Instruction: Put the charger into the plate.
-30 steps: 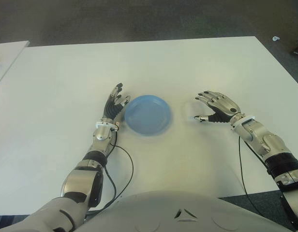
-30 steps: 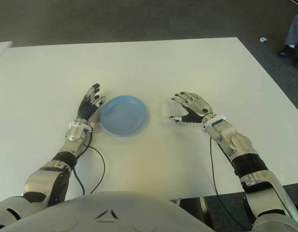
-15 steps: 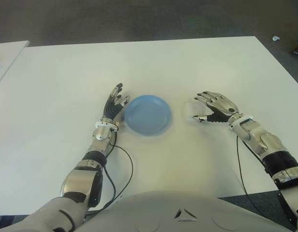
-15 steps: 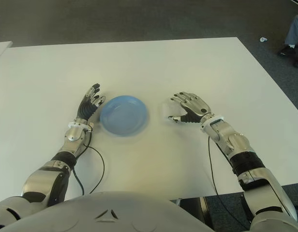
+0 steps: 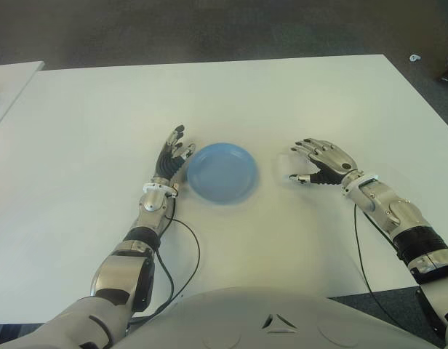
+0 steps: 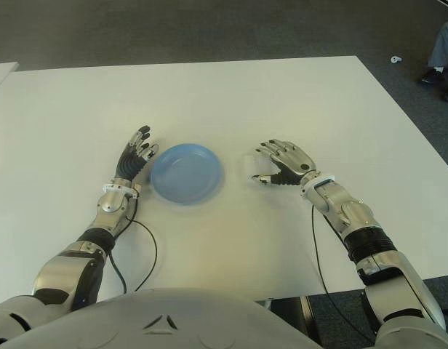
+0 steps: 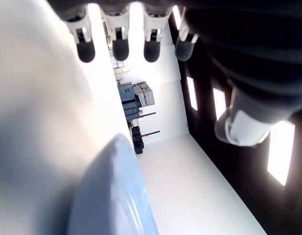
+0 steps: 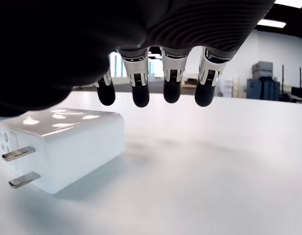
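Note:
The blue plate (image 5: 222,171) sits empty at the middle of the white table (image 5: 282,94). The charger (image 8: 62,147) is a white block with two metal prongs, lying on the table just right of the plate, faint in the eye views (image 6: 252,166). My right hand (image 5: 317,163) hovers over it from the right, fingers (image 8: 141,93) spread and arched above the block without closing on it. My left hand (image 5: 172,156) shows open, fingers straight, beside the plate's left rim (image 7: 116,196).
A black cable (image 5: 188,254) loops on the table by my left forearm. A second white table (image 5: 13,80) stands off to the left. Dark floor lies beyond the far edge, with a person's leg and shoe (image 6: 442,43) at the far right.
My right hand has crept a little to the left, closer over the charger. The left hand, the plate and the charger have stayed where they were.

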`<state>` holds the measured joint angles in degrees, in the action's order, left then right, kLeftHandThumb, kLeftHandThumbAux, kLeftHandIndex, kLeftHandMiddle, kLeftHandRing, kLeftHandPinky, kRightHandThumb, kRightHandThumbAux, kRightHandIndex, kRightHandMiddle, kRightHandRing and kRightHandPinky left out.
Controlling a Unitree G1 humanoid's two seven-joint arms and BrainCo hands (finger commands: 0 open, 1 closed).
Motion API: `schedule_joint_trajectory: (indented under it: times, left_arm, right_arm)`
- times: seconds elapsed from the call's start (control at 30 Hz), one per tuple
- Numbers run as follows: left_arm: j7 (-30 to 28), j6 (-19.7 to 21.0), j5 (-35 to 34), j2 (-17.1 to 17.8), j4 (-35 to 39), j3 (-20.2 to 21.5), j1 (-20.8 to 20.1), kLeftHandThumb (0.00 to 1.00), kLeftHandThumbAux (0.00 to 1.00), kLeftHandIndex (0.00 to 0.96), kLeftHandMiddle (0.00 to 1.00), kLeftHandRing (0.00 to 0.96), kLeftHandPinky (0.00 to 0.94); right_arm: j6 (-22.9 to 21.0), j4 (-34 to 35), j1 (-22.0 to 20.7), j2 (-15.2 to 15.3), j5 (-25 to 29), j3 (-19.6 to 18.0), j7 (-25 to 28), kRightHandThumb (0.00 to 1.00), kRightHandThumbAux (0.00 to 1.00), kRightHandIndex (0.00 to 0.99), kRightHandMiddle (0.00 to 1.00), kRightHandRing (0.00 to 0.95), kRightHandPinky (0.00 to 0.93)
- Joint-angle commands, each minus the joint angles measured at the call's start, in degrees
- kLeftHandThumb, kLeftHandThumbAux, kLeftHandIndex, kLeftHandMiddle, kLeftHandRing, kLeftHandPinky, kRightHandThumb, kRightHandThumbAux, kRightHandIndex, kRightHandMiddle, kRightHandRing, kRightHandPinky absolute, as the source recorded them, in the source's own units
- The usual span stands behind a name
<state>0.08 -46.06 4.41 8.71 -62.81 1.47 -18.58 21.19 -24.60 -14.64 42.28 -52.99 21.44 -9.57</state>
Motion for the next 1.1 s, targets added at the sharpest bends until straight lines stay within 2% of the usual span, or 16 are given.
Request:
schedule_joint_trajectory:
  times: [0.03, 0.5, 1.1]
  left_arm:
    - [-0.58, 1.1, 0.59, -0.42, -3.85, -0.26, 7.05, 0.0, 0.549, 0.036, 0.057, 0.021, 0.009]
    - [-0.94, 1.25, 0.55, -0.51, -3.61, -0.38, 7.17, 0.0, 0.536, 0.025, 0.042, 0.002, 0.0]
    - [-1.68, 1.21, -0.68, -1.09, -3.33, 0.21, 7.33, 0.0, 0.532, 0.041, 0.065, 0.024, 0.01]
  right_arm:
    - [-0.37, -0.49, -1.21, 0.04, -0.64, 0.84, 0.48, 0.26, 0.126, 0.0, 0.0, 0.0, 0.0]
    - [0.06, 0.19, -2.38, 0.75, -0.6, 1.23, 2.59, 0.267, 0.131, 0.0, 0.0, 0.0, 0.0]
    - [0.97, 1.53, -2.59, 1.35, 0.19, 1.35, 4.78, 0.291, 0.13, 0.0, 0.0, 0.0, 0.0]
